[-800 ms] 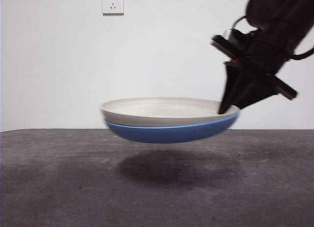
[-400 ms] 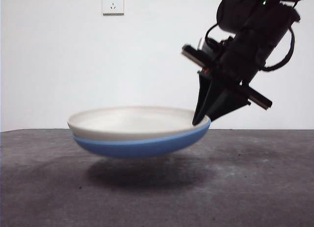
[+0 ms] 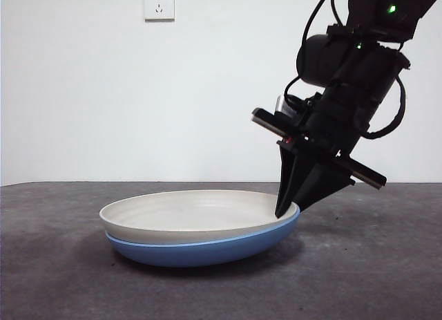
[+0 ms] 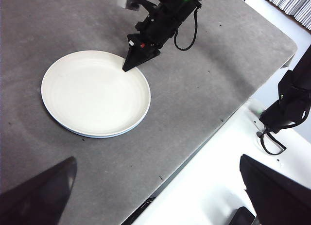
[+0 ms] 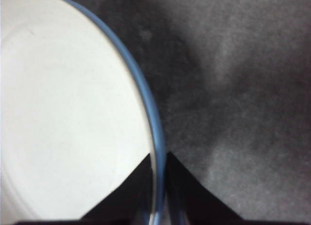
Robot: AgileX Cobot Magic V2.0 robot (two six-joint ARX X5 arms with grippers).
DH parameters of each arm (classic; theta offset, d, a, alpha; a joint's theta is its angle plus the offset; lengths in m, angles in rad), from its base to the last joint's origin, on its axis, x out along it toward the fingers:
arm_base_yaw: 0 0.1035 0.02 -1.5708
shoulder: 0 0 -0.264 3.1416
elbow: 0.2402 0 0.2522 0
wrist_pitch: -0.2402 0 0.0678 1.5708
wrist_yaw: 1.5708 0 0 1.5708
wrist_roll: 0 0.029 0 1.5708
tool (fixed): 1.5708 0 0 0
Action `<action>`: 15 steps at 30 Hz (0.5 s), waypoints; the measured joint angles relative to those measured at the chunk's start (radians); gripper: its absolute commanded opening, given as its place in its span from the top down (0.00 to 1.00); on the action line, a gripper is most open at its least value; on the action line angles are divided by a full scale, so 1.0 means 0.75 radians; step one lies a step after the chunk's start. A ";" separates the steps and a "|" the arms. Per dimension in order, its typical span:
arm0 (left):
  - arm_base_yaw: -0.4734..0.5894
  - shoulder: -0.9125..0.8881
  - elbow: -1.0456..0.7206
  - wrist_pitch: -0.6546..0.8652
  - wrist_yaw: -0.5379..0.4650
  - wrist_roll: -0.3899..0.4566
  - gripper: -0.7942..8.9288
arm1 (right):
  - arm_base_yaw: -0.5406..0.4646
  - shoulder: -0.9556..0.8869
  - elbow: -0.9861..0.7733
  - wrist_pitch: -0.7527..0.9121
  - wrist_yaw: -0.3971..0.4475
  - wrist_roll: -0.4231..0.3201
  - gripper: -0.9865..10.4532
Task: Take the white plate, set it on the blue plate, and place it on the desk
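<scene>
In the front view a wall socket (image 3: 159, 3) sits at the upper left on the pale wall. Below it, in the lower middle of the frame, the white plate (image 3: 186, 213) lies nested inside the blue plate (image 3: 200, 251), and the blue plate rests on the desk (image 3: 55, 278), its underside touching the dark grey surface. The stack tilts slightly, the rim at the right side sitting a little higher than the rim at the left.

At the right edge of the stack the right gripper (image 3: 289, 208) comes down from the upper right of the frame, big and dark, its tips at the rims. The right wrist view shows its two black jaws nearly closed, pinching the stacked rims between them: one jaw lies over the white plate (image 5: 68, 118), the other outside the thin blue rim of the blue plate (image 5: 154, 123), with the desk (image 5: 243, 89) filling the right half of that frame.

In the left wrist view the white plate (image 4: 95, 91) appears in the upper left part of the frame, a sliver of the blue plate (image 4: 127, 132) showing under its edge, and the right gripper (image 4: 129, 65) meets the rim. The left gripper (image 4: 155, 196) hangs high above the desk (image 4: 194, 89), its jaws spread wide apart at the bottom corners, holding nothing.
</scene>
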 measured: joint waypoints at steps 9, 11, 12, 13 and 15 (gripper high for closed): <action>0.000 0.000 0.000 0.000 0.000 0.000 0.32 | 0.001 0.008 0.001 0.004 -0.001 0.004 0.70; -0.001 0.000 0.000 0.000 0.000 0.000 0.32 | 0.000 0.008 0.004 -0.002 -0.002 0.004 0.62; 0.000 0.000 0.000 0.000 0.000 0.000 0.32 | -0.003 0.007 0.010 -0.011 -0.002 0.004 0.60; 0.000 0.000 0.000 0.000 0.000 0.000 0.32 | -0.007 0.005 0.020 -0.026 -0.001 0.003 0.57; 0.000 0.000 0.000 -0.001 0.000 0.000 0.32 | -0.012 -0.014 0.045 -0.064 0.000 -0.007 0.55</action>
